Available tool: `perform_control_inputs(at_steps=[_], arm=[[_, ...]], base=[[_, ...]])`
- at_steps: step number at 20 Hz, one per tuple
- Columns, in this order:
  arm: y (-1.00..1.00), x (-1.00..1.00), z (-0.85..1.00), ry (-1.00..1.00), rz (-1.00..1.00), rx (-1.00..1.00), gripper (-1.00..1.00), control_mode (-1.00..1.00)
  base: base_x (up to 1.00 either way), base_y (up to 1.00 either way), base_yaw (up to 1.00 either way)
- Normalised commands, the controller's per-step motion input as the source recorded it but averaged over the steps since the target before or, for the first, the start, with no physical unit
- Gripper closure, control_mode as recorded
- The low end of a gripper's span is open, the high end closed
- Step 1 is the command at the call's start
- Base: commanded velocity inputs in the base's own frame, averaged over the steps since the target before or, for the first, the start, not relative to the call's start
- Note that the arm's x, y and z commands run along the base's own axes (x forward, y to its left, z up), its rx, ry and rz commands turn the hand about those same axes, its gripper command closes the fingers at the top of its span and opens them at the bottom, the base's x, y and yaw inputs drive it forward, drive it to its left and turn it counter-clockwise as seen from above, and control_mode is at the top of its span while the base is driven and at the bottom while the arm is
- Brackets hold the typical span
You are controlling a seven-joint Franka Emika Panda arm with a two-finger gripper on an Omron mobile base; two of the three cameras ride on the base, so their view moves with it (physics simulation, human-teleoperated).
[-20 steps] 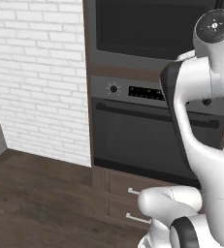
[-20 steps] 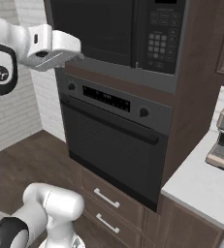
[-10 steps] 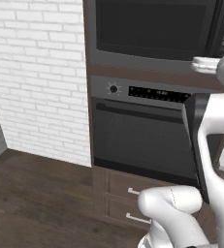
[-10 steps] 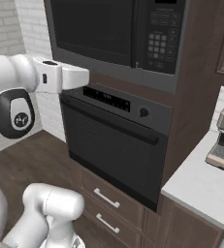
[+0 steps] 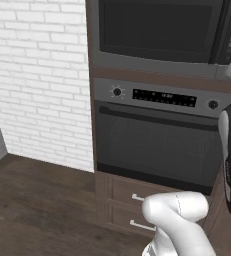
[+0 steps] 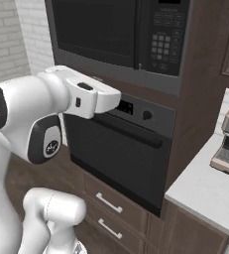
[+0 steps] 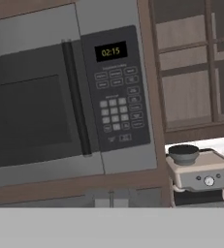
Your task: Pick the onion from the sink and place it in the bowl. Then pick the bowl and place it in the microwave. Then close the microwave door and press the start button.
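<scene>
Cabinetry of dark wood (image 6: 200, 74) frames the appliances we face. Our oven (image 5: 157, 145), with knobs and a handle bar, sits under the microwave (image 6: 121, 39), whose door (image 7: 31, 111) stands closed, flush beside the keypad strip (image 7: 116, 89); its display reads 02:15. On the pale counter (image 6: 205, 191) to the right we see a coffee machine (image 7: 200, 174). Our gripper's fingertips (image 7: 111, 198) show faintly at the bottom of the hand view, drawn together with nothing between them.
</scene>
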Motion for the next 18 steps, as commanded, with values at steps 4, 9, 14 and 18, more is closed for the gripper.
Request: perform_control_inputs(at_steps=[4,9,14,18], arm=[[-0.26,0.0,-0.09,0.0,0.03,0.02,1.0,-1.0],[-0.1,0.08,-0.09,0.0,0.0,0.02,1.0,-1.0],[-0.08,0.25,-0.06,0.0,0.0,0.02,1.0,-1.0],[-0.1,0.36,0.0,0.04,0.0,0.0,1.0,-1.0]], base=[[0.0,0.0,0.0],[0.0,0.0,0.0],[0.0,0.0,0.0],[0.0,0.0,0.0]])
